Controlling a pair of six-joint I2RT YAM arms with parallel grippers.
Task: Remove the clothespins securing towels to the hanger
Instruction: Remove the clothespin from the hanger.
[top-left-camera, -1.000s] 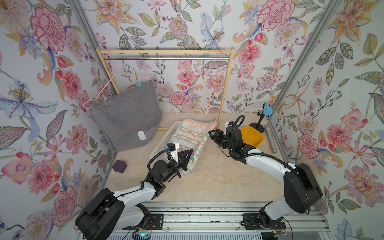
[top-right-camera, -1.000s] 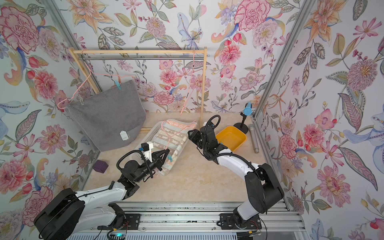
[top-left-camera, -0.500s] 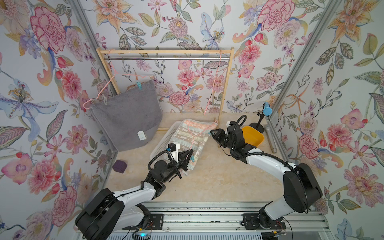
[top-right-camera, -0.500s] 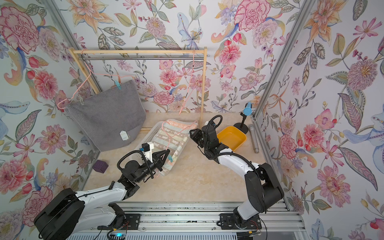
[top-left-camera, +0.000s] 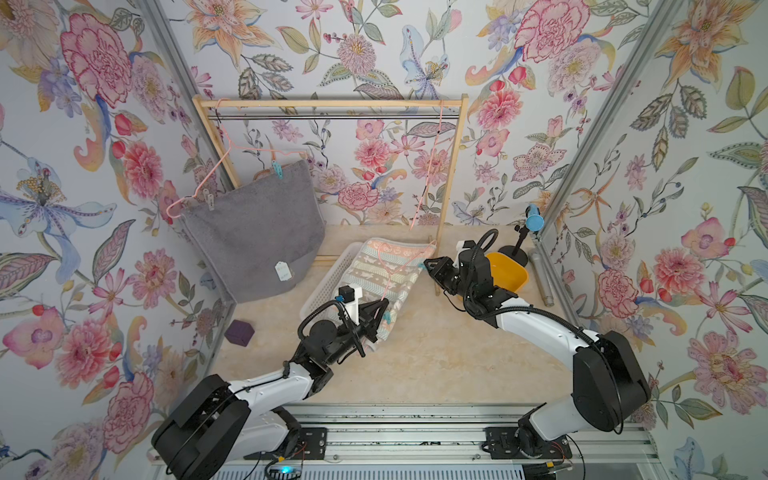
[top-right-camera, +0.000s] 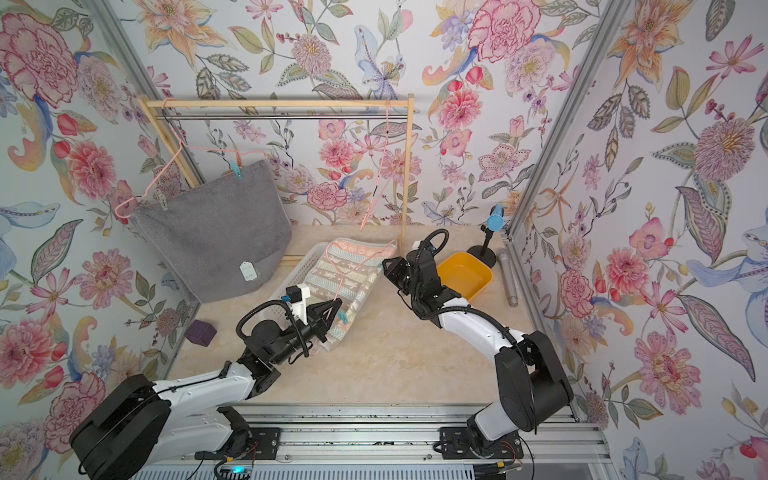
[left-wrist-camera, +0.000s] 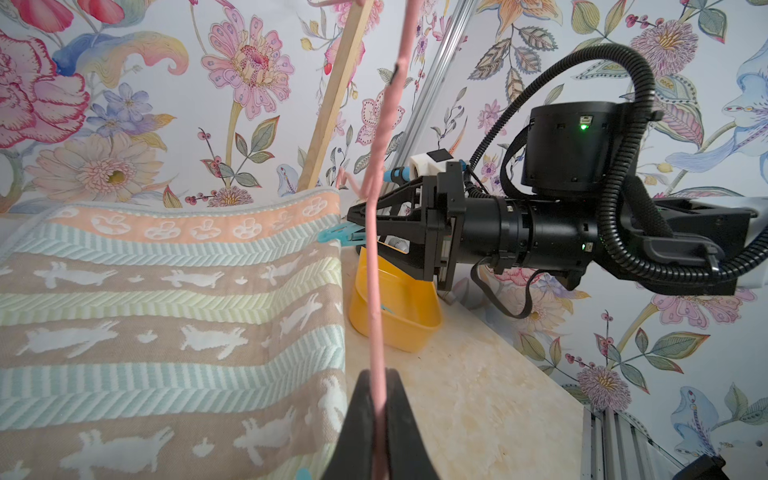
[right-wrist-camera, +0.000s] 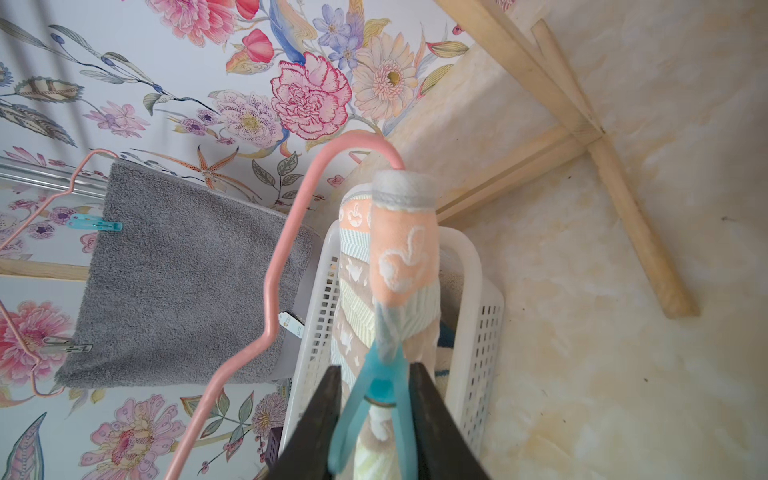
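Note:
A peach-mint-white striped towel hangs on a pink hanger over a white basket. My left gripper is shut on that hanger's wire, beside a teal clothespin on the towel's near corner. My right gripper is closing on the handles of another teal clothespin, which still bites the towel's far corner. A grey towel hangs on a second pink hanger at the left. A teal clothespin and a pale grey one hold it there.
The wooden rack stands at the back. Its right post is close to my right gripper. The white basket sits under the striped towel. A yellow bin, a blue-topped stand and a metal cylinder stand at the right. A purple block lies at the left.
My right gripper's jaws have narrowed onto the teal clothespin at the striped towel's far corner. The left arm and the hanger have stayed put.

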